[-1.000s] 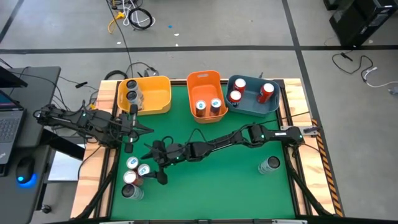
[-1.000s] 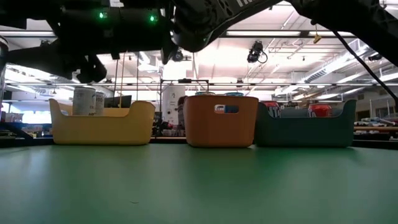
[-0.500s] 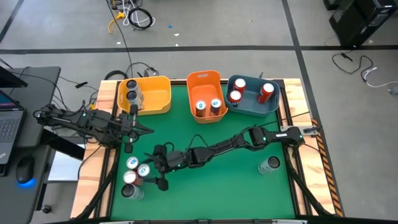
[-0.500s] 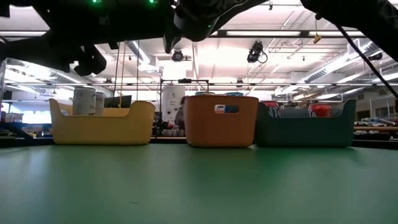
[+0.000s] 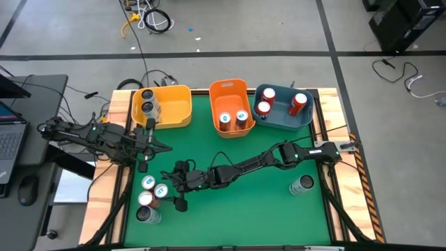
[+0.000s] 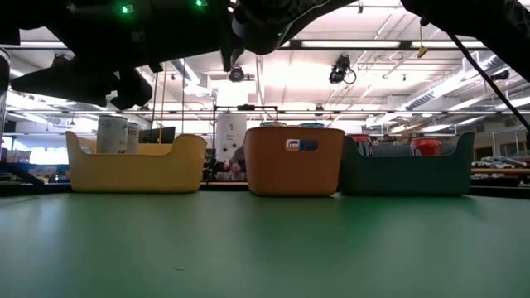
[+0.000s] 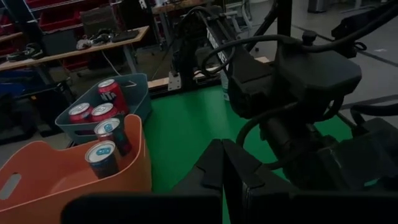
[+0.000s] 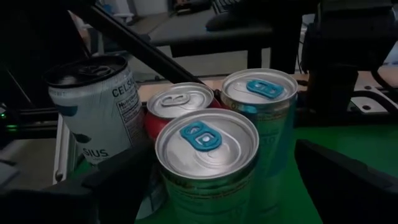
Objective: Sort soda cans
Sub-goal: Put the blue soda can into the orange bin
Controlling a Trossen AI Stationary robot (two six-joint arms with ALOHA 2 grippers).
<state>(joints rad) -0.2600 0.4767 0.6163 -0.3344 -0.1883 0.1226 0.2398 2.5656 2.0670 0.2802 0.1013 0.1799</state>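
Right claw (image 5: 174, 189) straddles nearest can (image 8: 207, 163).

Twelve cans (image 5: 302, 185), three bins (image 5: 171, 104)

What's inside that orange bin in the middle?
The orange bin holds two cans with blue tabs, standing upright side by side at the end nearer the green mat. The rest of its floor looks bare from above; their labels are mostly hidden by the bin wall.
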